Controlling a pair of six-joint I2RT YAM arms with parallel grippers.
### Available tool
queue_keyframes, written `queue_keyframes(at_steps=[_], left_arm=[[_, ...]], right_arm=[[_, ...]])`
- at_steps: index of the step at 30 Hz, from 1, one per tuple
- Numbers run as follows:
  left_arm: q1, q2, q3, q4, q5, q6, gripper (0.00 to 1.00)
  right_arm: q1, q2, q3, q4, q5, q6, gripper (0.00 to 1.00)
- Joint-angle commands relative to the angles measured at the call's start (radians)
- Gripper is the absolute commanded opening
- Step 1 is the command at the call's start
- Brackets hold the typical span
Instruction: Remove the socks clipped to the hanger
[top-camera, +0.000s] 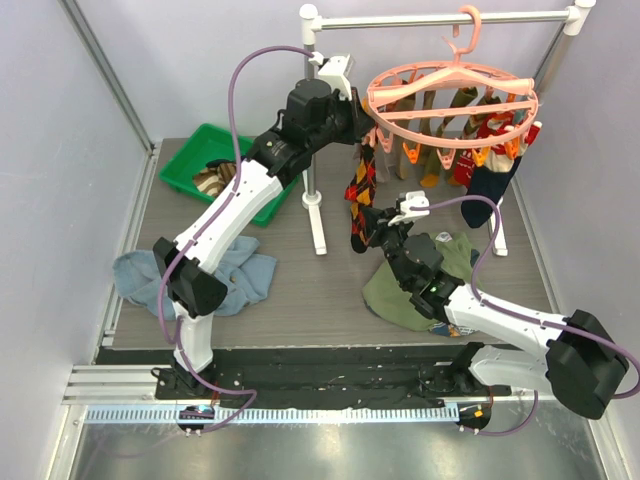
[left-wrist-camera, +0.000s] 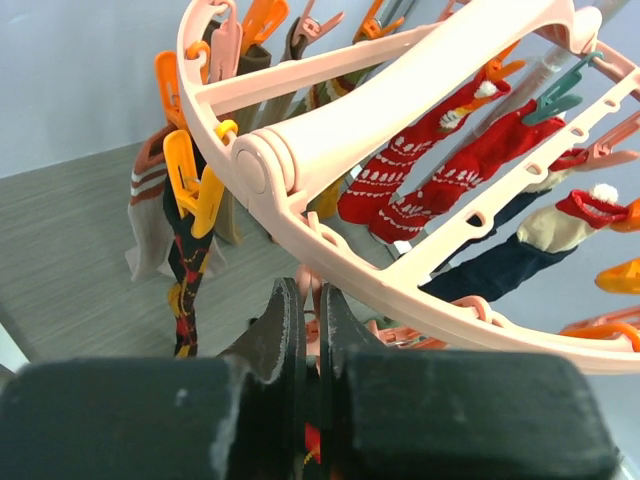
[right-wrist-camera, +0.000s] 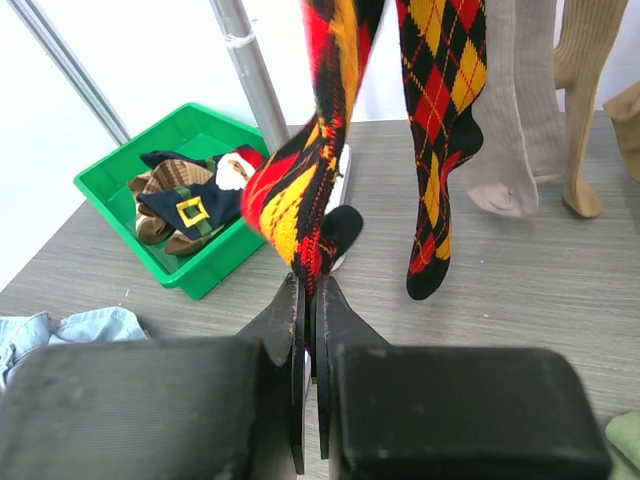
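At the left rim of the hanger (top-camera: 455, 68), left gripper (left-wrist-camera: 310, 305): raised high, arm stretched up and far from its base, fingers pointing right into the ring from below.
Left grip: jaws pinched nearly together on a pink peg (left-wrist-camera: 312, 335) under the ring; red-yellow cloth shows just beneath it.
Below the ring's left side, right gripper (right-wrist-camera: 309, 290): held low, arm reaching far and left from its base, forearm over the olive garment (top-camera: 400, 295).
Right grip: clenched on the lower end of an argyle sock (right-wrist-camera: 300, 190), red, yellow and black; the sock slants down from above to the fingers.
Sock beside it: a second argyle sock (right-wrist-camera: 440, 130) hangs loose just right of the held one.
Rest of the socks (top-camera: 488, 128): red-and-white, navy, beige and tan ones clipped round the ring, on the right and far sides of both grippers.
Hanger seat: hook over the top bar of the rail stand (top-camera: 314, 185), ring roughly level.
Left edge: stand post just left of the held sock, its foot on the table (right-wrist-camera: 560, 290).
Far left: green bin (right-wrist-camera: 135, 150) near the corner, several socks lying in it.
Near left: denim garment (top-camera: 240, 275) by the left arm's base.
Open room: bare grey table between post, denim garment and olive garment; walls close on the left and right.
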Motion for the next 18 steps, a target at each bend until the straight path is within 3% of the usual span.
queue_keyframes(at_steps=[1,8,10,11,12,14,18], left_arm=[[-0.004,-0.011,0.007,0.057,0.005,-0.007,0.00],[-0.003,-0.023,-0.002,0.022,0.013,-0.012,0.03],[-0.004,-0.048,-0.041,0.031,0.011,-0.009,0.19],[-0.004,-0.063,-0.060,0.054,0.008,-0.009,0.45],[-0.004,-0.077,-0.108,0.066,0.005,-0.009,0.53],[-0.004,-0.121,-0.148,0.095,-0.002,-0.007,0.66],[-0.004,-0.189,-0.234,0.079,0.027,0.010,0.77]], right_arm=[[0.006,-0.037,-0.008,0.034,0.012,0.026,0.01],[0.006,-0.078,-0.028,-0.018,0.003,0.050,0.01],[0.006,-0.101,-0.025,-0.057,0.001,0.049,0.01],[0.004,-0.110,-0.025,-0.074,0.006,0.050,0.01],[0.006,-0.132,-0.026,-0.103,0.004,0.049,0.01],[0.004,-0.159,-0.039,-0.126,0.003,0.050,0.01],[0.004,-0.241,-0.054,-0.230,-0.019,0.072,0.01]])
